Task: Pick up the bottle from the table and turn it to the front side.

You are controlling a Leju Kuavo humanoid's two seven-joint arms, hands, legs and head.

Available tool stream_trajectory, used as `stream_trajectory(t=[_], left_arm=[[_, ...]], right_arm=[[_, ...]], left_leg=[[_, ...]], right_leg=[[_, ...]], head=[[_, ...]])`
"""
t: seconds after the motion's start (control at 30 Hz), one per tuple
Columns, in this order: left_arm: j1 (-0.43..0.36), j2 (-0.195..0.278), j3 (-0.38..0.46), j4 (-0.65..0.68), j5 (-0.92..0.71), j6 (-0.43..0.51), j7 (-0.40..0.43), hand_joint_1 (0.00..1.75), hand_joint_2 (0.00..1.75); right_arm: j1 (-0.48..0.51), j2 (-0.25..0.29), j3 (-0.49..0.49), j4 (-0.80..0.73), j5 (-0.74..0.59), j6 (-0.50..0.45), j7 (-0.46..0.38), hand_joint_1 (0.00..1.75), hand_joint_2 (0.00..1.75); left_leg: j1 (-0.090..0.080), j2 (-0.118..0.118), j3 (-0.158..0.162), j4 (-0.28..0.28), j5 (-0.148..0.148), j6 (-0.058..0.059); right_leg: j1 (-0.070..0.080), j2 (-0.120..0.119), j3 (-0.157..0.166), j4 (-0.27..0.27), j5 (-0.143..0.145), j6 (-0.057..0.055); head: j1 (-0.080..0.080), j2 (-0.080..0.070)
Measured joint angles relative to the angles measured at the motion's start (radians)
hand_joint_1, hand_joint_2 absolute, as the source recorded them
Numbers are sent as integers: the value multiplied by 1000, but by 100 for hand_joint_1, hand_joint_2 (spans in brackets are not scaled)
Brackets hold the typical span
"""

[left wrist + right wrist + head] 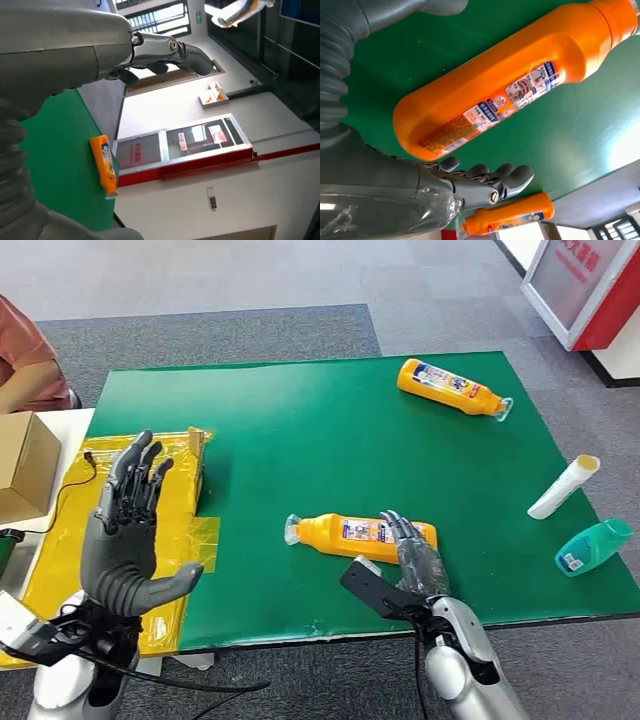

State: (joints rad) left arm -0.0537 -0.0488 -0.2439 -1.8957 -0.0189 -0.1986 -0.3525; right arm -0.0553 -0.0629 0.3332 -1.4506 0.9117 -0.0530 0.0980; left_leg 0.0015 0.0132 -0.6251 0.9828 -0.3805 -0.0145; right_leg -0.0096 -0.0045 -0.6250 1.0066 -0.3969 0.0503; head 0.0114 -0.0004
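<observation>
near orange bottle [362, 537] lies flat on the green mat [302, 430], cap toward 9 o'clock. right hand [413, 552] at the bottle's base end, fingers spread beside it, holding nothing. left hand [128, 530] raised at 8 o'clock, fingers apart, holding nothing. second orange bottle [451, 387] lies at 1 o'clock.

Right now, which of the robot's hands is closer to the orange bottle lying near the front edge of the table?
The right hand. It is at the near orange bottle, by its base end. The left hand is raised, fingers spread, over the yellow sheet, well off to the side.
</observation>
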Motion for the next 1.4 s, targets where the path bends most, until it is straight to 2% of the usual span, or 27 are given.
stream_trajectory(t=[0.5, 0.77, 1.1, 1.4], left_arm=[[-116, 7, -141, 66, 9, -9, 54, 0, 175], [-137, 6, -211, 93, 22, -21, 57, 0, 175], [-137, 6, -230, 99, 24, -14, 54, 0, 175], [-140, 6, -230, 99, 17, 4, 64, 0, 175]], right_arm=[[-127, 14, 2, 189, 17, -5, 21, 0, 175], [-163, 15, 3, 249, 19, 12, 16, 0, 175], [-193, 15, 4, 312, 56, 9, 43, 0, 175], [-197, 15, 6, 347, 236, -37, 153, 0, 175]], left_leg=[[0, 0, 0, 0, 0, 0], [0, 0, 0, 0, 0, 0], [0, 0, 0, 0, 0, 0], [0, 0, 0, 0, 0, 0]], right_leg=[[0, 0, 0, 0, 0, 0], [0, 0, 0, 0, 0, 0], [0, 0, 0, 0, 0, 0], [0, 0, 0, 0, 0, 0]], head=[[0, 0], [0, 0], [0, 0], [0, 0]])
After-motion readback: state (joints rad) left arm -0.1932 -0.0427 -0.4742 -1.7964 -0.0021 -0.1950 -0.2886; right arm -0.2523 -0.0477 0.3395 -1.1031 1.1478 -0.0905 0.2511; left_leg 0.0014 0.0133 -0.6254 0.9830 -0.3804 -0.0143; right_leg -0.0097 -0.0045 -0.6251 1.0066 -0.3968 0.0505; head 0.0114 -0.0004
